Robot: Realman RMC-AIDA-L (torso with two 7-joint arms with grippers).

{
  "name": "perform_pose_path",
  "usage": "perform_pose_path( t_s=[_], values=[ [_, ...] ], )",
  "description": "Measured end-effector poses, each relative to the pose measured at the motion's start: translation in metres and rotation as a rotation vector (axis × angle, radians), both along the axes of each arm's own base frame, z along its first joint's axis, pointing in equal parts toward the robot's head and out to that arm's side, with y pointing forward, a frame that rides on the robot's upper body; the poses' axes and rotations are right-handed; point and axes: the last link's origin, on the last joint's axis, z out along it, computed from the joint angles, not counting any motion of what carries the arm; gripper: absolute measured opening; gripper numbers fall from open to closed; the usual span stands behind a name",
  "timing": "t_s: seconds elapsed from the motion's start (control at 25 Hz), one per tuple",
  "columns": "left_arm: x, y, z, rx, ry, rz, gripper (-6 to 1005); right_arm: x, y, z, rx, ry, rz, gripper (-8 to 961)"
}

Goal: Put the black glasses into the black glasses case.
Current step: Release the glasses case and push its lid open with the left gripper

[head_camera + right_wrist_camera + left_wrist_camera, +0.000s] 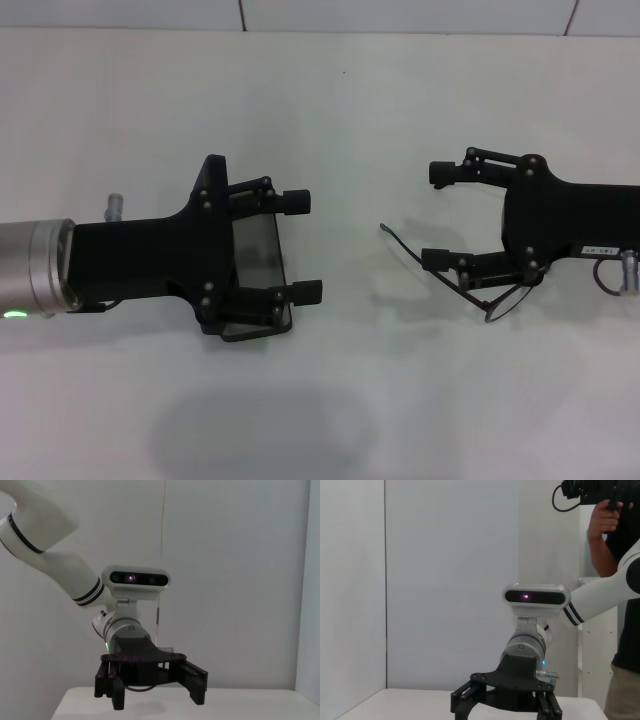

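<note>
Head view shows both arms reaching in over the white counter [340,400] from opposite sides, their fingertips pointing at each other across a bare gap. The left gripper [299,247] has its fingers spread wide apart with nothing between the tips. Directly beneath its palm lies the black glasses case [262,262]; the gripper body covers most of it, so only a dark panel between the two fingers and a rounded corner below the nearer finger are visible. Whether the case is open or closed cannot be made out from here, and no lettering can be seen.

The right gripper [437,216] also has its fingers spread wide and grips nothing. The black glasses [490,300] lie on the counter under its nearer finger, largely covered by that finger and its linkage. One slim temple arm runs out past the fingertip into the gap toward the left gripper, and part of one lens rim shows on the near side of the finger; the rest of the frame is hidden.

The left wrist view looks across at the right gripper [506,707], cut off by the picture's edge, and shows a person [620,555] standing behind it, only partly in frame. The right wrist view faces the left gripper [152,692] above the counter; neither case nor glasses can be made out in these two views.
</note>
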Motion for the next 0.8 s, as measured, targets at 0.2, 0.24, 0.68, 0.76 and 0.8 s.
perform_pose_path(
  t_s=[0.2, 0.24, 0.68, 0.76, 0.8],
  values=[
    [0.0, 0.0, 0.0, -0.002, 0.0, 0.002, 875, -0.001, 0.001, -0.001, 0.0, -0.005, 0.002, 884],
    [0.0, 0.0, 0.0, -0.002, 0.0, 0.002, 875, 0.0, 0.001, -0.001, 0.001, -0.006, 0.002, 884],
    [0.002, 0.005, 0.004, 0.011, -0.036, 0.056, 875, 0.0, 0.001, -0.002, 0.009, -0.012, 0.002, 883],
    [0.002, 0.016, 0.014, 0.003, -0.046, 0.142, 875, 0.002, 0.002, 0.001, 0.013, -0.016, -0.003, 882],
    [0.002, 0.022, 0.02, -0.008, -0.043, 0.193, 875, 0.003, 0.002, 0.002, 0.017, -0.018, -0.004, 882]
  ],
)
